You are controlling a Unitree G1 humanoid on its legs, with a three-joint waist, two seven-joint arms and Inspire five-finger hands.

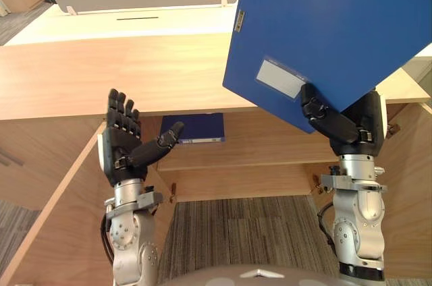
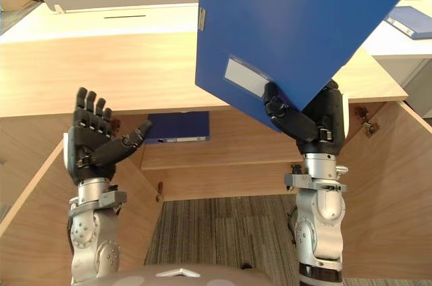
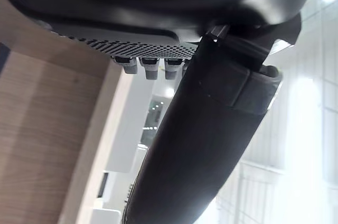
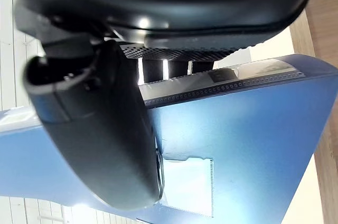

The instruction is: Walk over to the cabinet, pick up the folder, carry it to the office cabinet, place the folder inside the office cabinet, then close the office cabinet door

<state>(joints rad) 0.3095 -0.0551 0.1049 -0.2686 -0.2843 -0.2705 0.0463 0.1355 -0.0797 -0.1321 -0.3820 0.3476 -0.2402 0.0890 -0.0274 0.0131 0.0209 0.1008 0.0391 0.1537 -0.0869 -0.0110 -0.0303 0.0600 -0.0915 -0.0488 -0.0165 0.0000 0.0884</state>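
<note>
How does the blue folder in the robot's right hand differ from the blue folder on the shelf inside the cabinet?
The held folder is raised and tilted, gripped at its lower corner by the right hand; the shelf folder lies flat, with no hand on it. The held folder is up above the cabinet top; the shelf folder sits under it, in shadow. Both are blue.

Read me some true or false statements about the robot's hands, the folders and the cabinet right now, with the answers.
1. The right hand grips the large blue folder, held up at a tilt. True.
2. The left hand holds a folder too. False: it is open and empty.
3. A second blue folder lies on a shelf inside the wooden cabinet. True.
4. The cabinet is closed. False: its doors stand open.
</note>
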